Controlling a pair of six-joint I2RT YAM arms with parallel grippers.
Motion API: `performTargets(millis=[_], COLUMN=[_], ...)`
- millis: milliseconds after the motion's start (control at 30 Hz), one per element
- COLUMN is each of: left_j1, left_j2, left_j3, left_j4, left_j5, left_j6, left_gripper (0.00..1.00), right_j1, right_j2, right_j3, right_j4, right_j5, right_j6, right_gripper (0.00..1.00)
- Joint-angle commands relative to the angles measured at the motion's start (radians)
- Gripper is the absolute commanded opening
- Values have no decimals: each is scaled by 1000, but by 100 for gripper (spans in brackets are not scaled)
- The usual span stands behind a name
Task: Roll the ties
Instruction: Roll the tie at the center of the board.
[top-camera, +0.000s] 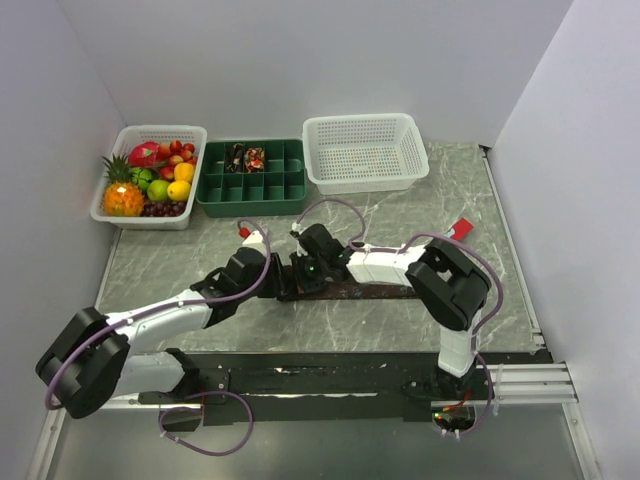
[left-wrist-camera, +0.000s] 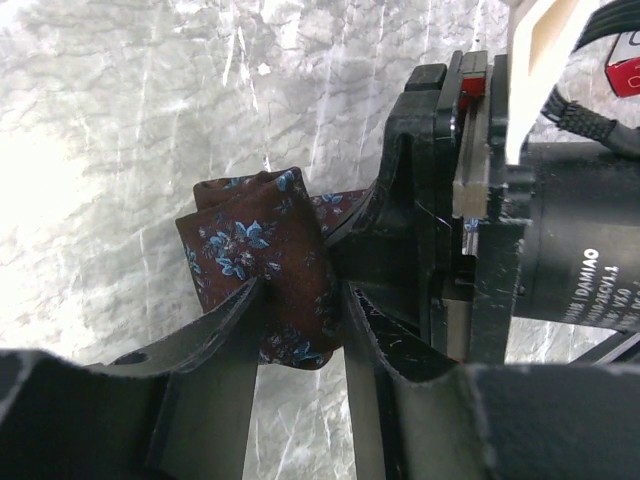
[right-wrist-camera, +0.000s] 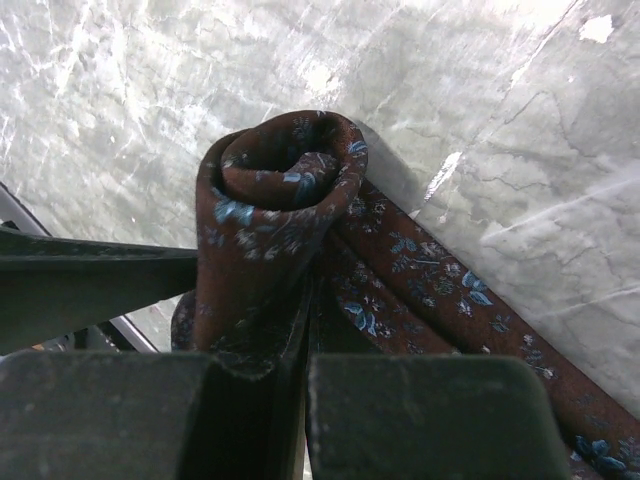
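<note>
- The tie (top-camera: 350, 291), dark brown cloth with small blue flowers, lay on the grey marbled surface (top-camera: 160, 262) in front of the arms. Its long tail ran flat toward the right.
- The tie's left end was wound into a short roll (right-wrist-camera: 280, 190). The roll stood on end between the two claws, and the spiral of its open top showed in the right wrist view.
- The right claw (right-wrist-camera: 305, 340) was pressed together, with the roll's wall pinched in the thin seam between its fingers.
- The loose tail left the foot of the roll just beside that claw and ran off toward the lower right of the same view.
- The left claw (left-wrist-camera: 300, 310) had its fingers (left-wrist-camera: 200, 345) parted, one on each side of the roll. The cloth filled the gap and touched both fingers. I could not tell whether they squeezed it or only flanked it.
- The black body of the right claw stood close against the roll on the side away from the left claw.
- Along the back of the surface sat three containers: a white basket of fruit (top-camera: 140, 222), a green compartment tray (top-camera: 250, 207) and a white mesh basket (top-camera: 365, 183).
- Two dark rolls (top-camera: 246, 158) with red flecks sat in the tray's back row, left of middle.
- A small red bar (top-camera: 462, 229) lay near the right edge, well apart from the tie.
</note>
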Motion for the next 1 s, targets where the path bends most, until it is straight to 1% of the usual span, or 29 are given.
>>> performTargets(millis=[0,33,133,233,367,500,667,833,967], left_j1=[-6,-7,-6,-7,-9,-10,-17,-23,-29], left_j2=[28,33,44,61,85,110,143,157,180], left_j3=[-3,-2,6,10,4,6,4,-6,-2], left_j4=[104,108,105,110,144,167,200,253,259], left_j5=[46,59,69,78,99,122,154,176,176], left_j6=[-16,-13,-2,4,1,0,4,1,-2], left_gripper=[39,39,37,37,36,37,37,39,40], right_j1=[4,4,4,5,5,1,-20,-47,-65], right_j2=[-72,-78,-91,-103,-98,-109,-181,-253,-270], right_j3=[3,7,33,53,102,106,52,-5,-26], right_j4=[67,63,-21,-74,-187,-229,-195,-112,-88], right_j5=[-8,1,33,104,195,260,262,210,164], right_j6=[-5,-14,-41,-66,-94,-112,-117,-112,-114], right_gripper=[0,0,0,0,0,0,0,0,0])
